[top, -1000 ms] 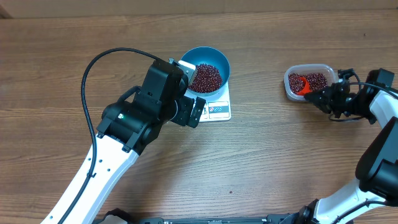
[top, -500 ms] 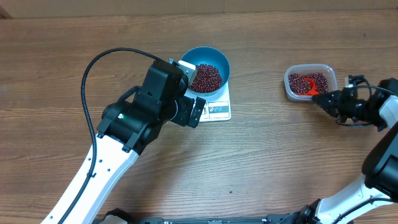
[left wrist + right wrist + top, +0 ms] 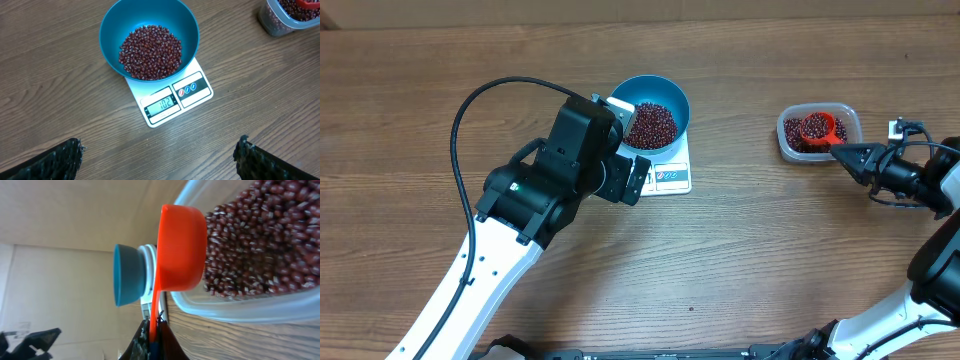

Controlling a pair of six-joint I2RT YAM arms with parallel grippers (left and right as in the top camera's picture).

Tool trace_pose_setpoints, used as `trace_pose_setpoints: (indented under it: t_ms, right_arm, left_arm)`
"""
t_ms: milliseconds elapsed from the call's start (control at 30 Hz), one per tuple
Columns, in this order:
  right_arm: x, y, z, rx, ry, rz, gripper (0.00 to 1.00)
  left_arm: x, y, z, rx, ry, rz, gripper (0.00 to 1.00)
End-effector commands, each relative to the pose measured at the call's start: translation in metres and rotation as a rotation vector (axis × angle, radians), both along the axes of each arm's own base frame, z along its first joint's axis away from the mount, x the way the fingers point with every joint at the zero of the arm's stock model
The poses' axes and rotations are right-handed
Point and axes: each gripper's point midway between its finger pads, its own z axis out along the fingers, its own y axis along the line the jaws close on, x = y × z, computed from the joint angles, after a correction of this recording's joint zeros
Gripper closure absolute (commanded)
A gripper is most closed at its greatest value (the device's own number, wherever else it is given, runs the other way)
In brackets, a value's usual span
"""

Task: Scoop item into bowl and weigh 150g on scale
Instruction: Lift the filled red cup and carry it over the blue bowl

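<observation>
right gripper [image 3: 847, 152] clamping scoop [image 3: 180, 247]; beans [image 3: 150, 52] in bowl [image 3: 107, 30]

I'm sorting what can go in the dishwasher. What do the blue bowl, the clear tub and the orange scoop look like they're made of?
The blue bowl is probably plastic: smooth, even colour, with a soft sheen and no hard glare. The clear tub looks like thin transparent plastic, since the beans show through its wall. The orange scoop seems to be moulded plastic: smooth, slightly glossy, one solid colour.
</observation>
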Motion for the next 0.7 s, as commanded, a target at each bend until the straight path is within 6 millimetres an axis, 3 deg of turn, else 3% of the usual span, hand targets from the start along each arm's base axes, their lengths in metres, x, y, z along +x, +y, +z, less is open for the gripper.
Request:
trace_pose_setpoints:
  t_ms: [0,367,667]
  right_arm:
    - [0.002,0.002,0.015,0.075,-0.073,0.004,0.96]
    - [0.003,0.014,0.037,0.19,-0.137,0.025,0.96]
    - [0.008,0.062,0.042,0.222,-0.142,0.151,0.96]
  left_arm:
    - [0.002,-0.003,0.005,-0.013,-0.01,-0.003,0.0]
    - [0.002,-0.003,0.005,-0.013,-0.01,-0.003,0.0]
    - [0.002,-0.003,0.005,-0.013,-0.01,-0.003,0.0]
